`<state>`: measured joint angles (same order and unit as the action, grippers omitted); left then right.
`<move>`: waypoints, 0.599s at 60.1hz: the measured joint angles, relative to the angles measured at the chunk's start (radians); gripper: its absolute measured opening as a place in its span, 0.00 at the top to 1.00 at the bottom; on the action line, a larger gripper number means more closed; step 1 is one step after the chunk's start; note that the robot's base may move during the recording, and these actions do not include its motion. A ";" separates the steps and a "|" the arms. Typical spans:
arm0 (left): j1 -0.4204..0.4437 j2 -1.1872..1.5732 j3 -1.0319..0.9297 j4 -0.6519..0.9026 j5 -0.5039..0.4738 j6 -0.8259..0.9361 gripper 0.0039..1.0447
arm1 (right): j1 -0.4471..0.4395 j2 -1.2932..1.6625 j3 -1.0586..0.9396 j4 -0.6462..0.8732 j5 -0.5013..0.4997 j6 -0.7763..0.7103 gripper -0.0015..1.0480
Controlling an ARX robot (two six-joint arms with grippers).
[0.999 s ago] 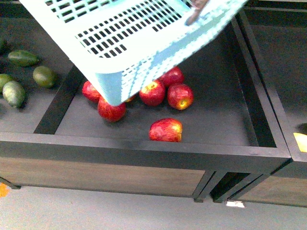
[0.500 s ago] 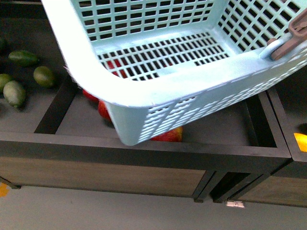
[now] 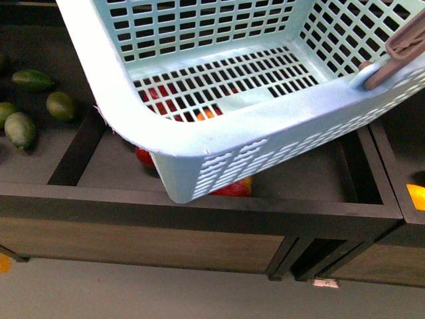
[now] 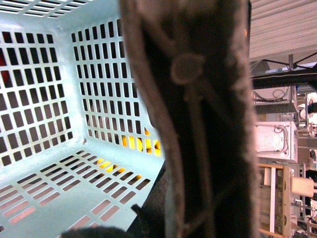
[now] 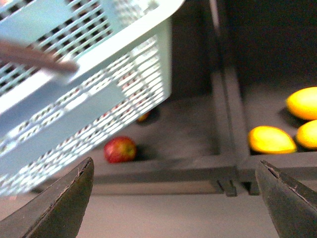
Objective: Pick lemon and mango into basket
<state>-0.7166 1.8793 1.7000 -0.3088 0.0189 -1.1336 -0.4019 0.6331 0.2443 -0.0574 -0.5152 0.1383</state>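
The basket (image 3: pixel 199 143) is held up in the air and tipped, with one corner low, and nothing is seen lying inside it. A brown handle (image 3: pixel 402 50) is seen at its right side. Right under the basket a dark bin (image 3: pixel 199 206) is seen, and red apples (image 3: pixel 232 189) are lying in it. A small orange bit (image 3: pixel 209 114) can be seen through the slots in the basket floor, but which fruit it is cannot be told. The lemon and the mango cannot be picked out for sure. Further out from the basket, past the left wall of the bin, some green fruits (image 3: pixel 20 129) are laid. Past the basket on the other side, yellow fruits (image 5: pixel 271 140) are laid in the next bin. The right gripper (image 5: pixel 174 161) is held wide open near the basket, with nothing between its fingers. In the left wrist view the handle fills the middle, so the left gripper is hidden and it cannot be told if it is closed.
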 joint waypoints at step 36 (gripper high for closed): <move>0.002 0.000 0.000 0.000 -0.006 0.004 0.96 | 0.015 1.352 0.665 0.311 0.352 0.354 0.08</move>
<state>-0.7151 1.8793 1.7000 -0.3088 0.0132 -1.1294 -0.3866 1.9850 0.9089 0.2539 -0.1631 0.4919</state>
